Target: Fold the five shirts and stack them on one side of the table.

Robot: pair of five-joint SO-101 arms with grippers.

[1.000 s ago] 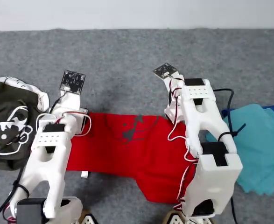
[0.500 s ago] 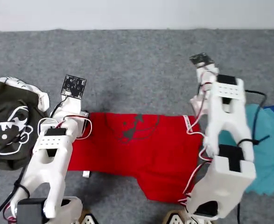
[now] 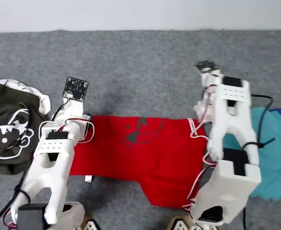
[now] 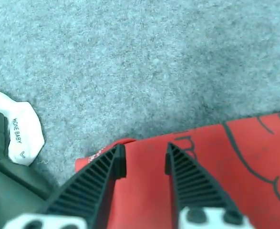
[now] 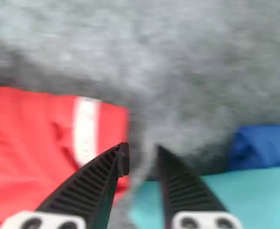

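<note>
The left claw [image 4: 144,155], fingers apart, straddles a corner of the red shirt [image 3: 140,148]; whether it touches the cloth cannot be told. The right claw [image 5: 140,155], also apart, hangs over the grey surface [image 3: 130,62] between the red shirt's other end and a teal shirt [image 3: 274,158]. A blue shirt [image 5: 259,143] peeks from beneath the teal one. The arms hide both red ends from above. A dark printed shirt [image 3: 8,129] lies bunched, partly cut off.

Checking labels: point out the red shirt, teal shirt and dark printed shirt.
red shirt [image 3: 145,153]: high view, middle of its body.
teal shirt [image 3: 279,163]: high view, uncovered middle part.
dark printed shirt [image 3: 8,132]: high view, printed front.
</note>
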